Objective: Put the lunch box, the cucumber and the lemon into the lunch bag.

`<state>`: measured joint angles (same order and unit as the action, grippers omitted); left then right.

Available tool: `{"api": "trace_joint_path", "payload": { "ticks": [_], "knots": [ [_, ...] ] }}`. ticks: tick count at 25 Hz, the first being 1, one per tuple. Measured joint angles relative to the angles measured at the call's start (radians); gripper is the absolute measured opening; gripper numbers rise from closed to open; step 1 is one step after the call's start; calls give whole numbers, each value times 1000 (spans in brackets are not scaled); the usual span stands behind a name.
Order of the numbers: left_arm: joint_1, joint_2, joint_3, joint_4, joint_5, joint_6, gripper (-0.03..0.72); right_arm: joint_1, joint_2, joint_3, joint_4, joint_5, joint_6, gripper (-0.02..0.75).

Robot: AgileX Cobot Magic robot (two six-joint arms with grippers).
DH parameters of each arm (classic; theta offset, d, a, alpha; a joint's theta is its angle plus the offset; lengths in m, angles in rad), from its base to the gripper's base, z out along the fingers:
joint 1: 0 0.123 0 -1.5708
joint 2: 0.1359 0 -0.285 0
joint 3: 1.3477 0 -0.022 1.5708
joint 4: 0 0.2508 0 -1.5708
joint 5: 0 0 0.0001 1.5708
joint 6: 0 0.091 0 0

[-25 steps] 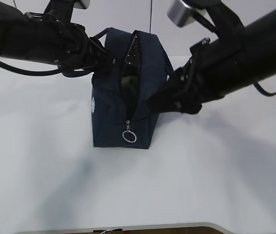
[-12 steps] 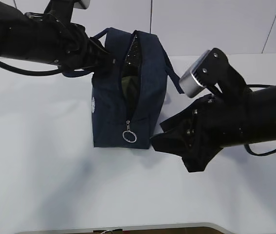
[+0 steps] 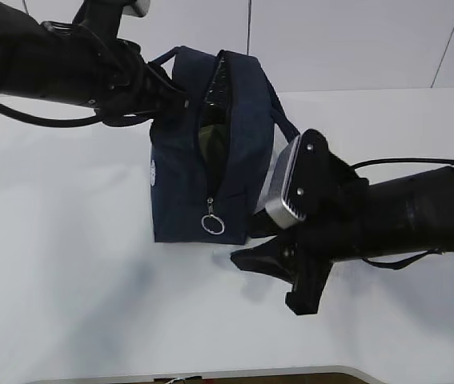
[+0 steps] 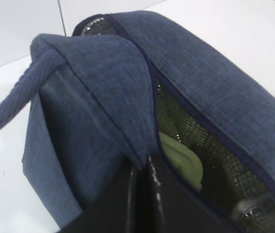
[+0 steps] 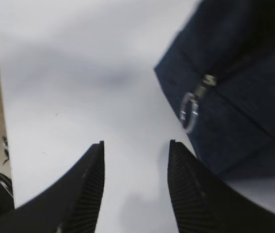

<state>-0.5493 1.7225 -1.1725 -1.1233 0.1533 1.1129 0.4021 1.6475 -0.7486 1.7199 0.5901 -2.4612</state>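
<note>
The left pincer (image 4: 142, 194) pinched the lunch bag's (image 3: 202, 152) left flap to hold its mouth open, lunch box (image 4: 181, 162) inside, while the right pincer (image 5: 135, 194), spread and empty, hovered over the near table (image 3: 90, 280).

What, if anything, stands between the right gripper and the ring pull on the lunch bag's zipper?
Nothing visible does. The right gripper is open and empty over bare table, and the ring pull hangs unobstructed on the lunch bag ahead of it.

Lab-like test bench: bare white table (image 3: 66, 264) (plain wall (image 3: 355, 40))
</note>
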Motion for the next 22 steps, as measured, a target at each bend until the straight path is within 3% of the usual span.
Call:
{"api": "trace_joint_path", "payload": {
  "ticks": [5,15,22],
  "knots": [
    [0,0,0,7,0,0,-15,0,42,-10,39,31,-114,354],
    [0,0,0,9,0,0,-15,0,152,-95,48,38,-124,354],
    [0,0,0,9,0,0,-15,0,154,-125,51,-45,-100,354]
  ]
}}
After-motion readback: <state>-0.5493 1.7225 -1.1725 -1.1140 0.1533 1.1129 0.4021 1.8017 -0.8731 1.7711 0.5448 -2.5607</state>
